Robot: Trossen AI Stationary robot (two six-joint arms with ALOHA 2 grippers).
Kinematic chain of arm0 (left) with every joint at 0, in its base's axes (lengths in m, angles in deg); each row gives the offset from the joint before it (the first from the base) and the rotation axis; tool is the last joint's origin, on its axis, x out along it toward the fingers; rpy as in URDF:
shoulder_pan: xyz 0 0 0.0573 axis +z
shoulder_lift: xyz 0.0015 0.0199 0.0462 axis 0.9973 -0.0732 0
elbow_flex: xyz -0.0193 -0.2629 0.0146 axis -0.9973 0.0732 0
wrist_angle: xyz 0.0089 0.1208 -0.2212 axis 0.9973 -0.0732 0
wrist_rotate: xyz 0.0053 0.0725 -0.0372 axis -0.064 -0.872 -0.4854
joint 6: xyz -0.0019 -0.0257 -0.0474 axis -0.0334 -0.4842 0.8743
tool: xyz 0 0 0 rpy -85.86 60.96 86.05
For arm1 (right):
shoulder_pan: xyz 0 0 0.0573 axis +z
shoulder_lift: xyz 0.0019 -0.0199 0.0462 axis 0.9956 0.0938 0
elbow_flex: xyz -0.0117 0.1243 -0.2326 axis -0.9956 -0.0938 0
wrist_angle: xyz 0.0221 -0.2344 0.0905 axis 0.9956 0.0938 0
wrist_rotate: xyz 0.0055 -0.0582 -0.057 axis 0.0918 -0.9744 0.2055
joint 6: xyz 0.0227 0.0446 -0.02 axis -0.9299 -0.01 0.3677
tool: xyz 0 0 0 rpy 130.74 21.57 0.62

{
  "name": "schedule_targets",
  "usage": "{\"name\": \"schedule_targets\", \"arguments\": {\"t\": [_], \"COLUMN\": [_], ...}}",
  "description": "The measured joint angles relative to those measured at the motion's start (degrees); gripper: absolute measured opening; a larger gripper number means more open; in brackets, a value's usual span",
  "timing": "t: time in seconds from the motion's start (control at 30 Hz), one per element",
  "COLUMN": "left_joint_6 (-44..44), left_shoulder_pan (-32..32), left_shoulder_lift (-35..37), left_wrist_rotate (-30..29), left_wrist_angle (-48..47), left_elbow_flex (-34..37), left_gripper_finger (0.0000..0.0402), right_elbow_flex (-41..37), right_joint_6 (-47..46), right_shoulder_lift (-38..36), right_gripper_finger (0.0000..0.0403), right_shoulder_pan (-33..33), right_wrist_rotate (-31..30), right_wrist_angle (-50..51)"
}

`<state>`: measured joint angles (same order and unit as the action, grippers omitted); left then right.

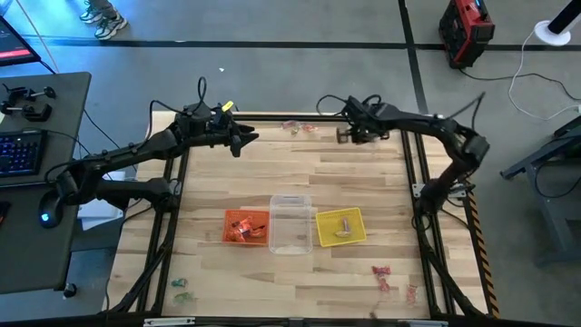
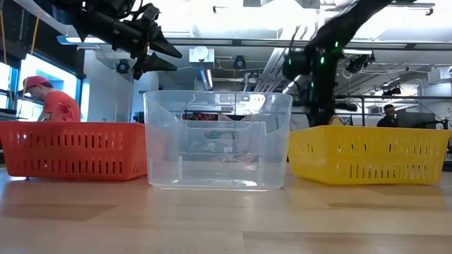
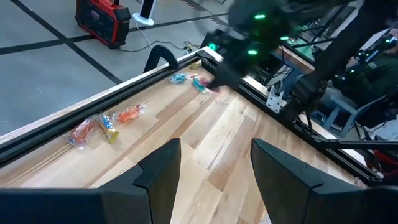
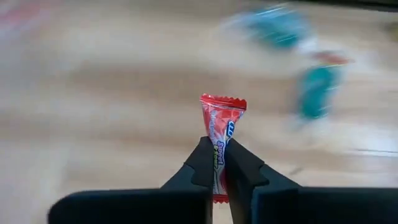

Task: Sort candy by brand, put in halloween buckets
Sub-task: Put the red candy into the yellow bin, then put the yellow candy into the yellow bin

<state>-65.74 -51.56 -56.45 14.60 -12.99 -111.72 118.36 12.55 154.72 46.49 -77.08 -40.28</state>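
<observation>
My right gripper is shut on a red-wrapped candy above the table's far side. Two teal candies lie blurred on the wood beyond it. My left gripper hangs open over the far left of the table, nothing between its fingers. The orange bucket, the clear bucket and the yellow bucket stand in a row near the table's middle, the orange one with red candy inside. My right gripper pinches the red candy by the middle of its wrapper between its two fingertips. One crimped end sticks out past the fingers. The fingers come from above, pointing steeply down. The candy is lifted clear of the table.
Loose candy lies along the far edge, at the near right and the near left corner. A black frame rail borders the table. A person in red shows behind the orange bucket.
</observation>
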Motion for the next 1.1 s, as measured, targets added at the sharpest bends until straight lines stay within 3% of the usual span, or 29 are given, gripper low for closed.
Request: {"name": "schedule_targets", "arguments": {"t": [0.23, 0.4, 0.57, 0.73, 1.1], "left_joint_6": [1.4, 4.6, 6.3, 8.4, 9.7], "left_shoulder_pan": [0.0, 0.0, 0.0, 0.0, 0.1], "left_shoulder_lift": [0.0, 0.0, 0.0, 0.0, 0.0], "left_wrist_rotate": [-0.1, -0.1, -0.1, -0.1, 0.5], "left_wrist_angle": [0.0, 0.0, 0.0, 0.0, -1.3], "left_elbow_flex": [0.0, 0.0, 0.0, 0.0, -0.5], "left_gripper_finger": [0.0183, 0.0183, 0.0183, 0.0183, 0.0183], "right_elbow_flex": [0.0, 0.1, 0.1, 0.1, 1.2], "right_joint_6": [12.6, 13.8, 12.5, 10.4, 15.4], "right_shoulder_lift": [-9.0, -10.9, -9.1, -6.6, -6.7], "right_gripper_finger": [0.0009, 0.0005, 0.0015, 0.0050, 0.0217], "right_shoulder_pan": [17.7, 32.8, 42.0, 44.9, 40.0], "right_wrist_rotate": [20.7, 24.0, 28.4, 28.5, 30.6], "right_wrist_angle": [5.6, 10.9, 6.4, 5.0, 6.6]}}
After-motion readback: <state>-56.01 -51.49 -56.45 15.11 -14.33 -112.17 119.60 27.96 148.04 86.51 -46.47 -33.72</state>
